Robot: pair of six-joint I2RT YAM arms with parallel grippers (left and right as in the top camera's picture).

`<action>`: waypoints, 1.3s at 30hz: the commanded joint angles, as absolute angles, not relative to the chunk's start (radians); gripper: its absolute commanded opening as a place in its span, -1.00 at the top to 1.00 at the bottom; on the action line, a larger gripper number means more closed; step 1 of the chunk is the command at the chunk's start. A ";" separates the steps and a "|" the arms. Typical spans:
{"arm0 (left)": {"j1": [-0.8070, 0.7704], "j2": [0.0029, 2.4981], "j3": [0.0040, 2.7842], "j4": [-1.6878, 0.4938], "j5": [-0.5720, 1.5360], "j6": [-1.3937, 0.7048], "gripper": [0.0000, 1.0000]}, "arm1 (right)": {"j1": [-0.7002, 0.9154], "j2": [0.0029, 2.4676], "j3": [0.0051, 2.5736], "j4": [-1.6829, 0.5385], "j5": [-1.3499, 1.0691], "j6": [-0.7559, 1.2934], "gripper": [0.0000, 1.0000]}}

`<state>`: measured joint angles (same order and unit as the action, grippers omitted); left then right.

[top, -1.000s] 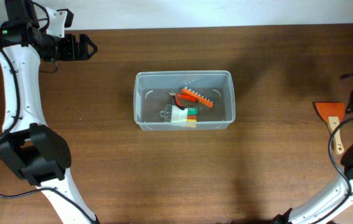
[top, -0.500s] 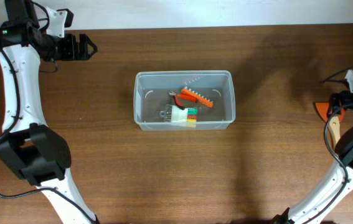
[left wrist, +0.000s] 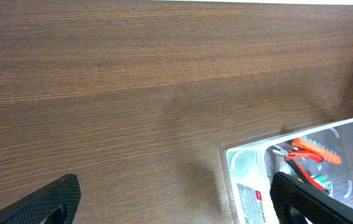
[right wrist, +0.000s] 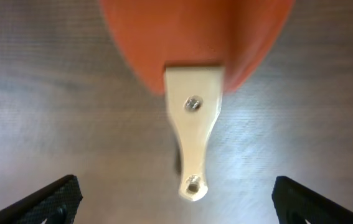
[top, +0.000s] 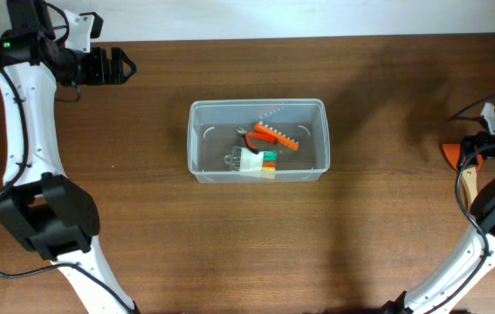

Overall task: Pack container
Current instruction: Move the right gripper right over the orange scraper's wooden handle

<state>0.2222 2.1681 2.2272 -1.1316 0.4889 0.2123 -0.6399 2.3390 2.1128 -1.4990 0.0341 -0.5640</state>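
The left gripper (left wrist: 173, 208) and right gripper (right wrist: 176, 208) stood with jaws apart. The spatula (right wrist: 192, 124) blade was cropped. The container (top: 256, 103) contents were indistinct, possibly pliers.

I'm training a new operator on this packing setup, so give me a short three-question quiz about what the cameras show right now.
1. True or false: the orange spatula lies inside the container.
2. Which arm's gripper is directly above the spatula? A) left B) right
3. Fill in: both grippers' jaws stand ____.

Key:
1. False. It lies on the table, apart from the container.
2. B, the right gripper.
3. Open, the left gripper and the right alike.
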 commanded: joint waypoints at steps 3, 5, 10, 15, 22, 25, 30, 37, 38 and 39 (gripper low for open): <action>0.225 2.167 2.243 -1.131 0.489 0.203 -0.98 | -0.643 2.342 2.101 -1.551 0.031 -0.515 -0.97; 0.226 2.167 2.243 -1.131 0.489 0.203 -0.99 | -0.644 2.328 2.101 -1.571 -0.002 -0.515 -0.97; 0.225 2.167 2.243 -1.131 0.489 0.203 -0.99 | -0.646 2.286 2.101 -1.628 -0.065 -0.520 -0.97; 0.225 2.167 2.243 -1.131 0.489 0.203 -0.99 | -0.676 2.223 2.101 -1.634 -0.107 -0.527 -0.97; 0.225 2.167 2.243 -1.131 0.489 0.203 -0.99 | -0.728 2.068 2.101 -1.596 -0.120 -0.515 -0.97; 0.225 2.167 2.243 -1.131 0.489 0.203 -0.99 | -0.728 2.008 2.086 -1.602 -0.120 -0.512 -0.97; 0.226 2.167 2.243 -1.131 0.489 0.203 -0.99 | -0.735 1.892 1.921 -1.461 -0.120 -0.512 -0.97; 0.225 2.167 2.243 -1.131 0.489 0.203 -0.99 | -0.798 1.878 1.637 -1.188 -0.112 -0.516 -0.97; 0.226 2.167 2.243 -1.131 0.489 0.203 -0.99 | -0.800 1.879 1.610 -1.169 -0.107 -0.516 -0.97; 0.226 2.167 2.243 -1.131 0.489 0.203 -0.99 | -0.801 1.880 1.588 -1.153 -0.092 -0.516 -0.97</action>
<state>0.2222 2.1681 2.2276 -1.1316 0.4892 0.2123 -0.7826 1.8820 1.6676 -1.1889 -0.1066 -0.5194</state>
